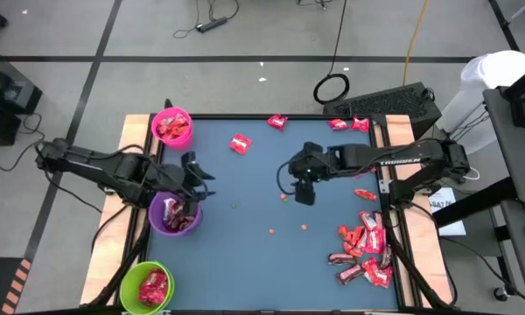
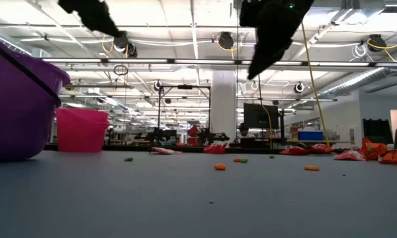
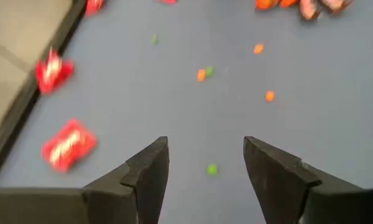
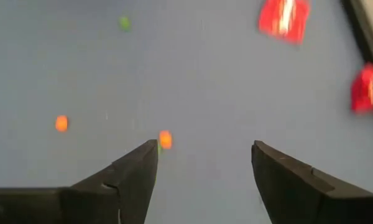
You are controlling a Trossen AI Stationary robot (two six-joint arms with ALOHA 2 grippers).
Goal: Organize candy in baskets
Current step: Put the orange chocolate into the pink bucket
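Three baskets stand along the table's left side: pink [image 1: 171,126] at the far end, purple [image 1: 175,213] in the middle, lime green [image 1: 147,287] nearest, each with candy inside. More candy lies in a pile [image 1: 363,249] at the near right, and single pieces [image 1: 240,143] [image 1: 276,122] rest flat near the far edge. My left gripper [image 1: 199,179] hovers open just beyond the purple basket, nothing between its fingers [image 3: 205,146]. My right gripper [image 1: 303,191] hangs open above the table's middle, also empty [image 4: 205,146].
Tiny orange and green specks [image 1: 271,231] dot the blue mat. Further red pieces [image 1: 365,194] lie at the far right [image 1: 348,124] and beside the right arm. Wooden borders [image 1: 131,131] frame the mat. In the low view the purple basket [image 2: 20,106] looms at the left.
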